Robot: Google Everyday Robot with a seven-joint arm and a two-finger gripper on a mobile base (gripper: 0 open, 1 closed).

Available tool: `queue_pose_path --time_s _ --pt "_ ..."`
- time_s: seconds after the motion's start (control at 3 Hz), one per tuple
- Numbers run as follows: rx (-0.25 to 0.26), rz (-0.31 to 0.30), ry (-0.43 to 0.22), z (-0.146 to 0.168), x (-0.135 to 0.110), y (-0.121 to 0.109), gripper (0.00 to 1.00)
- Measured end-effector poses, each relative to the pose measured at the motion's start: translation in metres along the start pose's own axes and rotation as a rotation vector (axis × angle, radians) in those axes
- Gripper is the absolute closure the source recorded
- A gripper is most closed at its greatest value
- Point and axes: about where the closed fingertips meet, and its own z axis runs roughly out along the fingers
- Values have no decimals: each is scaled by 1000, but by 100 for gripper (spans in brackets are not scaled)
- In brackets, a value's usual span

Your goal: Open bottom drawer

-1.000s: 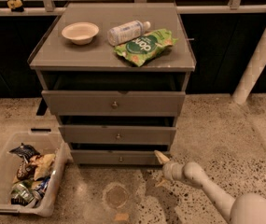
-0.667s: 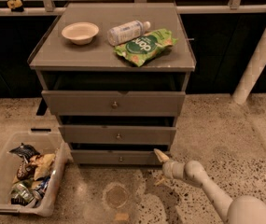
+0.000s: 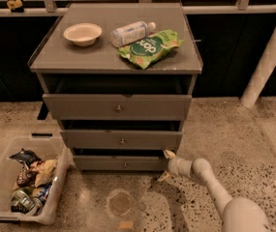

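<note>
The grey cabinet (image 3: 115, 62) has three stacked drawers. The bottom drawer (image 3: 103, 163) is the shortest grey front, with a small round metal knob (image 3: 125, 165) at its centre. It stands a little out from the cabinet. My gripper (image 3: 167, 165) is at the right end of the bottom drawer's front, low above the floor, one finger near the drawer's top right corner and one lower down. The white arm (image 3: 210, 185) runs from it to the lower right.
A clear plastic bin (image 3: 2, 175) with snack packets stands on the floor to the left of the cabinet. On the cabinet top lie a white bowl (image 3: 82, 33), a plastic bottle (image 3: 131, 32) and a green chip bag (image 3: 149, 47). A white post (image 3: 268, 57) stands at right.
The gripper has shifted slightly forward, closer to the right end of the bottom drawer's front. The drawers look unchanged.
</note>
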Motion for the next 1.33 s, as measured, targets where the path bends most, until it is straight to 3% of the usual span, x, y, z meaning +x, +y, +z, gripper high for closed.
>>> queue_pose_path --time_s 0.33,0.67,1.0,1.33 --pt "-1 0 -1 0 -1 1 0" --pt "-18 -31 72 6 2 0 0" --pt "-127 -208 182 36 -23 -9 0" --pt "-127 -208 182 37 -23 -8 0"
